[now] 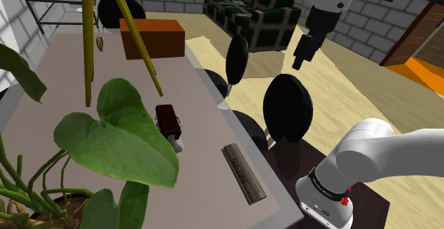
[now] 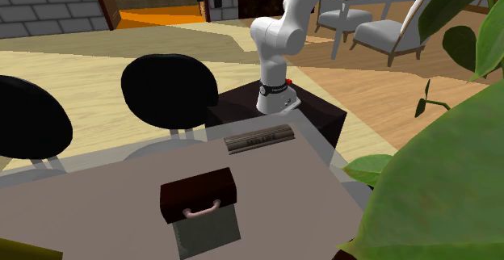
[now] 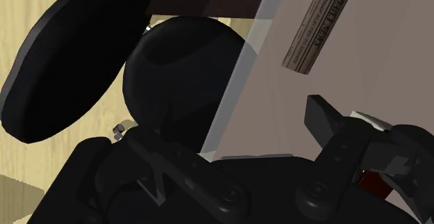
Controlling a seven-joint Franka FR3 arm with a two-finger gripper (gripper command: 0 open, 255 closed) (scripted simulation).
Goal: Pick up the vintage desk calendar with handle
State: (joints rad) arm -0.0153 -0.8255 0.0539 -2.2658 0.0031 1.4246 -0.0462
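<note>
The desk calendar (image 1: 168,119) is a dark brown block with a pale handle and a grey sheet at its foot. It lies on the grey table (image 1: 78,85) near the middle, just past a big green leaf in the shoulder view. In the second exterior view the calendar (image 2: 199,195) lies near the front with its handle showing. My gripper (image 1: 303,53) hangs high above the floor beyond the table's edge, over the black chairs, far from the calendar. It is open and holds nothing. In the wrist view a dark red bit of the calendar (image 3: 375,182) peeks out behind the right finger.
A long brown lettered bar (image 1: 244,172) lies near the table edge by the stand. A brown box (image 1: 151,38) sits at the far end. Black round-backed chairs (image 1: 287,109) line the table's side. A potted plant (image 1: 117,135) with yellow stalks covers the near corner.
</note>
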